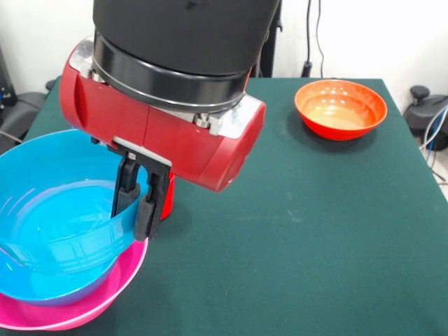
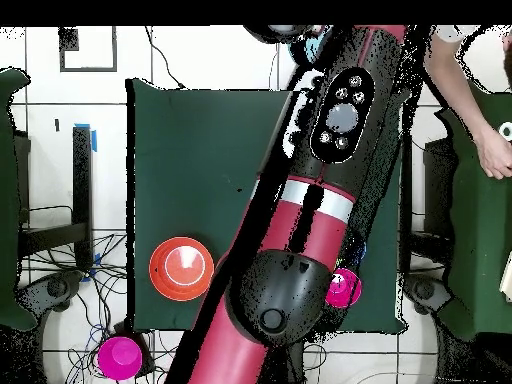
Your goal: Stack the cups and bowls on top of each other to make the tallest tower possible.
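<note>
A large light blue bowl (image 1: 56, 217) is held above the huge hot-pink bowl (image 1: 105, 301) at the table's front left. My gripper (image 1: 140, 199) straddles the blue bowl's right rim, one finger inside and one outside, shut on the rim. A bit of bright red (image 1: 168, 198), perhaps the red cup, shows just behind the fingers. An orange bowl (image 1: 341, 108) stands alone at the far right; it also shows in the overhead view (image 2: 181, 268). A small magenta bowl (image 2: 343, 290) peeks out beside the arm. The green cup is out of view.
The arm (image 2: 300, 230) covers most of the table in the overhead view and hides the gripper there. Another magenta bowl (image 2: 120, 357) lies off the table's corner. A person's hand (image 2: 493, 152) is at the right edge. Cables run along the table's sides.
</note>
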Motion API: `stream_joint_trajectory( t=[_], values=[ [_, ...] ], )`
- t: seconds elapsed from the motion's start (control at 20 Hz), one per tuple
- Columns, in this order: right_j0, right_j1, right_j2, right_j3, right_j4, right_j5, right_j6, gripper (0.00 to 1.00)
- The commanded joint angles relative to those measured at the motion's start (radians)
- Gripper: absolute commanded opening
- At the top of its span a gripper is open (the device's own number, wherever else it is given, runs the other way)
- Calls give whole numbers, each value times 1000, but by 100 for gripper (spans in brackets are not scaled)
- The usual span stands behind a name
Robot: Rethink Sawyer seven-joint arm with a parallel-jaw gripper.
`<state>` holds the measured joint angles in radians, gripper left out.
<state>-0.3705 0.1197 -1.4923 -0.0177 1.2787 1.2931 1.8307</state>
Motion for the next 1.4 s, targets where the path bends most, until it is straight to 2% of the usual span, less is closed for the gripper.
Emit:
stream_joint_trajectory(
  t=[0.05,0.25,0.3,0.7,1.0,1.4],
  values=[
    [-31,8,-25,-14,14,-44,-378,0],
    [-29,8,-12,-16,3,-46,-385,0],
    [-38,8,-41,-16,34,-52,-396,0],
    [-47,10,-81,-13,80,-61,-415,0],
    [-39,14,-47,-10,49,-64,-413,0],
    [-36,15,-64,-5,46,-48,-409,0]
  ],
)
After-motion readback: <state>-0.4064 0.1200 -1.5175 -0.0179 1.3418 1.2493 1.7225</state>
